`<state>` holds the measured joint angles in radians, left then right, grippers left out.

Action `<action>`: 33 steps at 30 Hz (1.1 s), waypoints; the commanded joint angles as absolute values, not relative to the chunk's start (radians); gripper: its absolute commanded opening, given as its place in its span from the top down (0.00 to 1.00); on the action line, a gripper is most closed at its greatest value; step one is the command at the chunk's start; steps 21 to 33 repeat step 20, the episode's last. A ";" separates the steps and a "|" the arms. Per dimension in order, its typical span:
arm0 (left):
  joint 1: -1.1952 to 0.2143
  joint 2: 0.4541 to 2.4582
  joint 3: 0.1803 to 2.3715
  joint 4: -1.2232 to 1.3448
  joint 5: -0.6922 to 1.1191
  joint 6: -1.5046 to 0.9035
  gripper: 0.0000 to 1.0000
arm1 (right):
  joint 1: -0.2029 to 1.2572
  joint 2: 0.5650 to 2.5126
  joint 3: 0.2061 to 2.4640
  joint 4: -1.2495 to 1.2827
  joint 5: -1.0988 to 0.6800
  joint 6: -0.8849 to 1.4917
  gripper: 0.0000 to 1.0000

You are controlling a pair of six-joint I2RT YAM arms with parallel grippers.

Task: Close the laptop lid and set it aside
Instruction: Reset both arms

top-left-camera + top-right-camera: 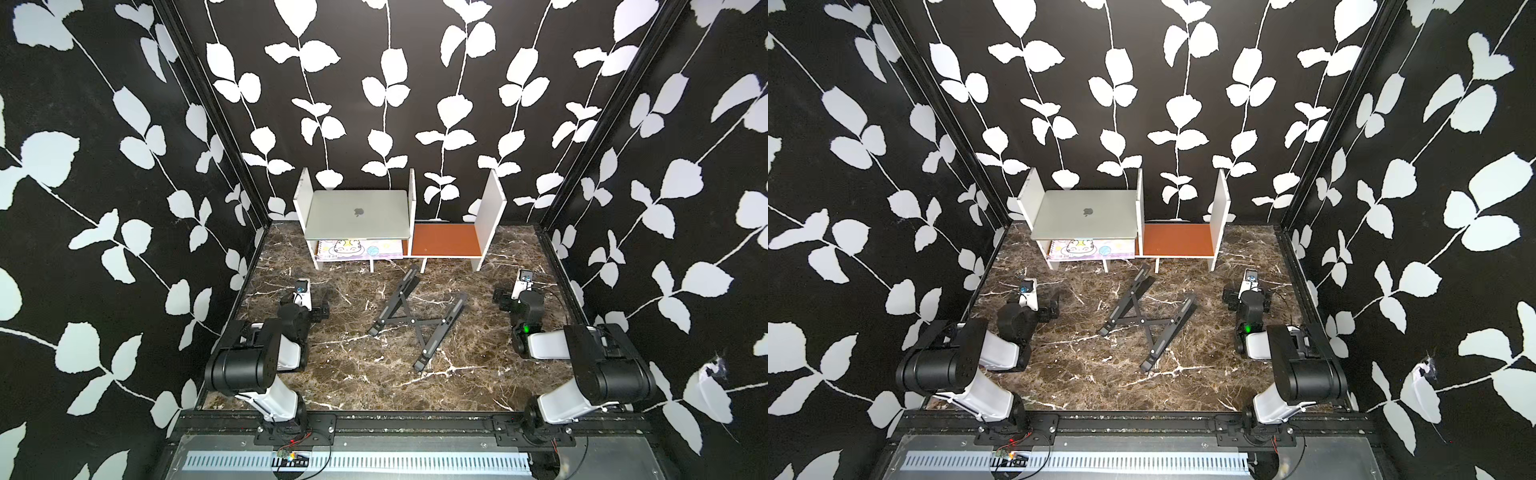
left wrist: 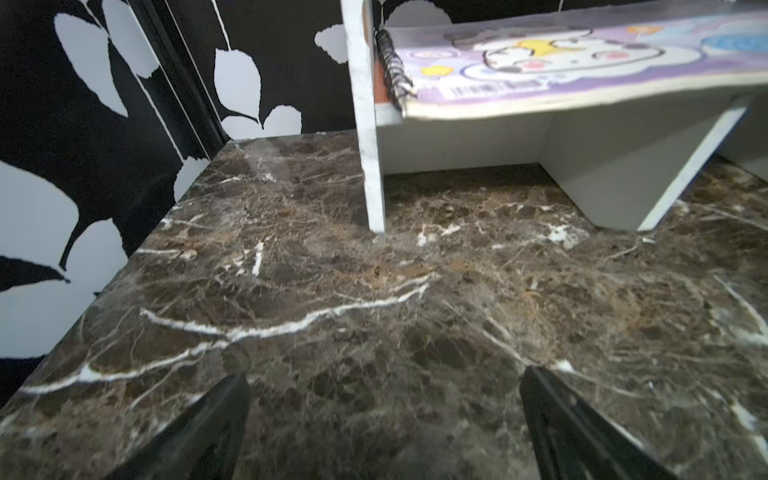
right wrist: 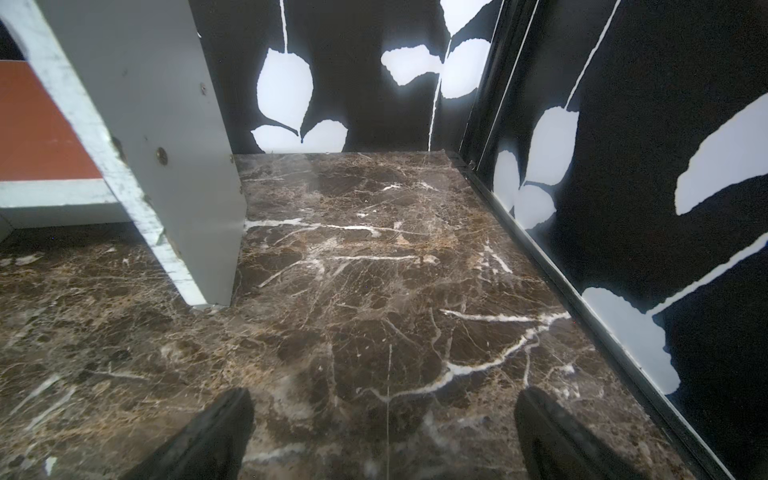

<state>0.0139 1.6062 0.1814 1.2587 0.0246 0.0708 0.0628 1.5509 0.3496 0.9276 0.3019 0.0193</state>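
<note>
laptop (image 1: 356, 214) is lying closed on the white rack (image 1: 490, 208); i am holding left gripper (image 2: 384, 386) and right gripper (image 3: 384, 399) released, both hovering empty over marble table (image 2: 332, 291).

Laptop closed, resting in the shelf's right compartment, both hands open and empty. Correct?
No. The closed laptop rests in the left compartment of the shelf, above the cat notebook; both top views show it. The left hand and right hand are open and empty.
</note>
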 commanded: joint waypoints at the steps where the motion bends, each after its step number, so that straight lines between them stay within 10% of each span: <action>1: 0.012 1.616 0.183 1.384 -0.033 0.054 0.01 | 0.061 1.552 0.363 0.972 0.294 0.017 0.00; 33: 0.012 1.616 0.168 1.402 -0.039 0.047 0.01 | 0.061 1.552 0.364 0.973 0.293 0.017 0.00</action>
